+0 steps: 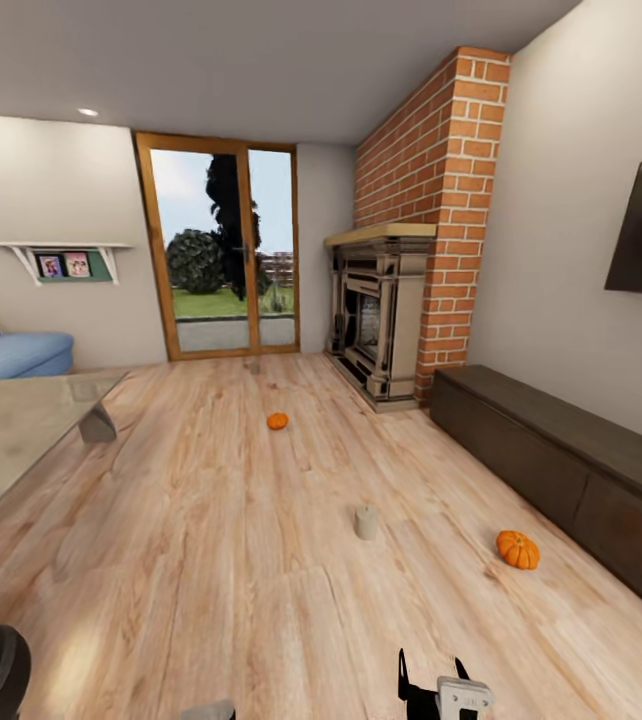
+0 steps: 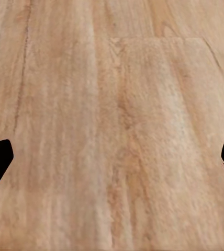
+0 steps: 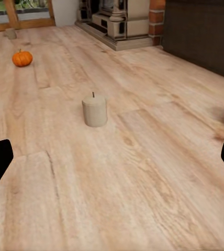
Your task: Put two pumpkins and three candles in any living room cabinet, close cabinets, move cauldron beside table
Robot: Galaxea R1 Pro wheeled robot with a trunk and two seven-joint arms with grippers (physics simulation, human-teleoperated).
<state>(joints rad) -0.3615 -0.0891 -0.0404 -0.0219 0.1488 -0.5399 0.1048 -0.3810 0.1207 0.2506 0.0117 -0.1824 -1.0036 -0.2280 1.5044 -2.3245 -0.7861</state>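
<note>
A living room's wood floor holds a candle ahead and a pumpkin beside the closed cabinet. The right gripper hangs open and empty; approaching the candle squarely should keep it upright.

The wood floor carries a candle standing upright mid-room. One pumpkin lies near the cabinet; another pumpkin sits farther off toward the glass door. The bench stands at the right.
</note>
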